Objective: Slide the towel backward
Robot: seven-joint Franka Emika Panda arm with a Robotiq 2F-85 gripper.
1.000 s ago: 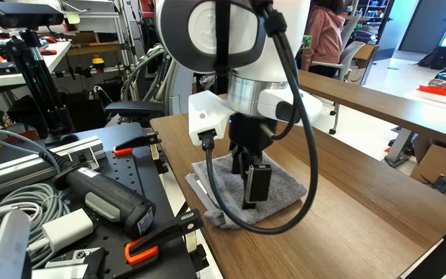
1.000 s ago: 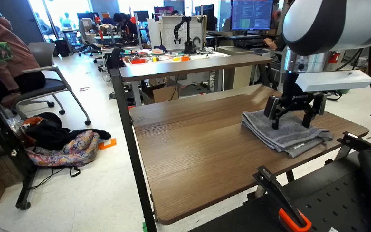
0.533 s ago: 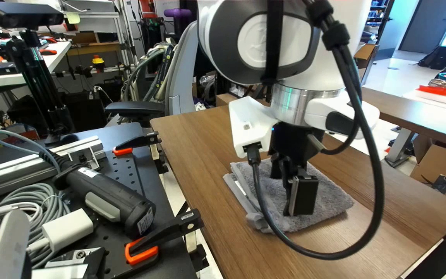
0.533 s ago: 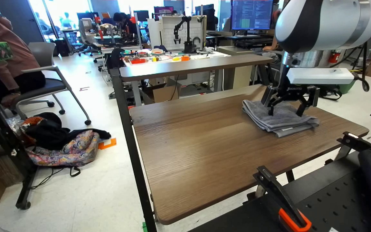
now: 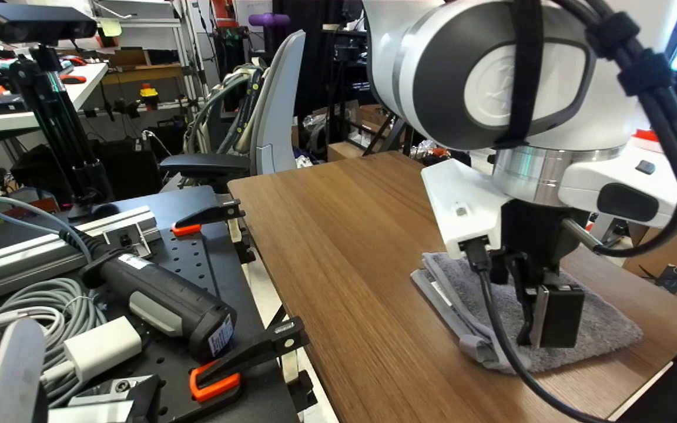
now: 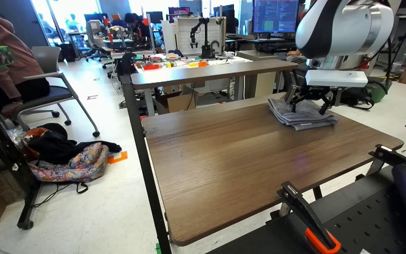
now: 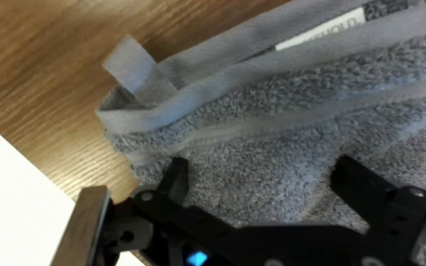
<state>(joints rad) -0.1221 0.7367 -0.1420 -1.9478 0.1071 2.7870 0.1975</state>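
Note:
The grey folded towel (image 5: 603, 329) lies on the brown wooden table (image 5: 327, 235) beneath my gripper (image 5: 511, 311). In an exterior view the towel (image 6: 315, 121) sits near the table's far edge, with my gripper (image 6: 308, 110) over it, pointing down. In the wrist view the towel (image 7: 242, 144) fills most of the picture, with a white label and a loose corner loop at its edge. My gripper (image 7: 261, 168) stands open, with its fingertips wide apart and against the towel's top. Towel surface shows between them, and no fold is pinched.
A black bench with clamps (image 5: 268, 346) and a black handheld tool (image 5: 162, 299) adjoins the table's side. A raised wooden shelf (image 6: 217, 72) stands behind the table's far edge. A black cable (image 5: 500, 329) hangs from the arm in front of the towel.
The gripper and the towel have moved together across the table, rightward in an exterior view and toward the far edge in an exterior view. The gripper has stayed open.

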